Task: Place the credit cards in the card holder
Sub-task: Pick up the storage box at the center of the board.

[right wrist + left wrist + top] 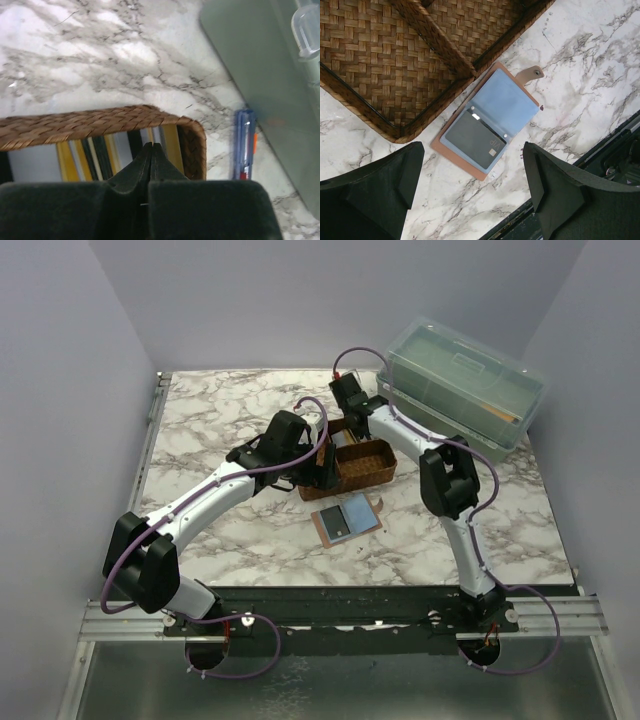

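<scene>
Card holder [347,519] lies open on the marble counter [220,430], with one dark card [474,138] tucked in a pocket. Left fingers [375,190] hang spread wide above it. Beyond, right fingers [145,165] are pressed together among upright credit cards [67,162] in the woven tray [75,127].
</scene>
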Motion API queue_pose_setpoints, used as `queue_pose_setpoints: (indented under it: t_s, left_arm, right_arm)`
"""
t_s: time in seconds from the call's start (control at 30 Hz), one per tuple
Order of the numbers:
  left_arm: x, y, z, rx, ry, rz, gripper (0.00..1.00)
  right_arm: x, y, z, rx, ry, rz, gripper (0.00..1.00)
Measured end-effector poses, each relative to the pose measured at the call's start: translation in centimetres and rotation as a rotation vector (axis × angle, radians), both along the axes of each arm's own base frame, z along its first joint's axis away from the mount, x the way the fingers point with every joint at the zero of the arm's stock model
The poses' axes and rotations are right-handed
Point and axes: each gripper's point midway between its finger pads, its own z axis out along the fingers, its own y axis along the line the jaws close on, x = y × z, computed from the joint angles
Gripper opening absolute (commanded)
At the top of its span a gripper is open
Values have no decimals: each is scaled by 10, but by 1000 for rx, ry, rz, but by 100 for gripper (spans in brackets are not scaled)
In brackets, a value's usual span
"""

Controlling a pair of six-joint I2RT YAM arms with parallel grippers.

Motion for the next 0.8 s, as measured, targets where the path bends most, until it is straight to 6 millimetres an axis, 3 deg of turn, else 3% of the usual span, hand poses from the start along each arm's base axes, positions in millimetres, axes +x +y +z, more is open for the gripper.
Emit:
queue_pose_setpoints:
  t_s: [0.1,0.33,0.57,0.67,0.8]
  left_arm:
    - [0,0,0,0,0,1,88]
    - [11,11,0,-21,27,76,88]
    - [73,58,-7,-22,92,353,86]
    - [100,63,-11,19,98,423,83]
    - [119,63,-32,75,127,461,79]
  right_arm:
    - [-8,8,1,90,25,10,31]
    - [-24,24,2,248,75,35,47]
    - [-35,36,-6,332,120,50,54]
    - [-39,39,0,374,127,52,60]
    - [-42,40,20,428,100,55,71]
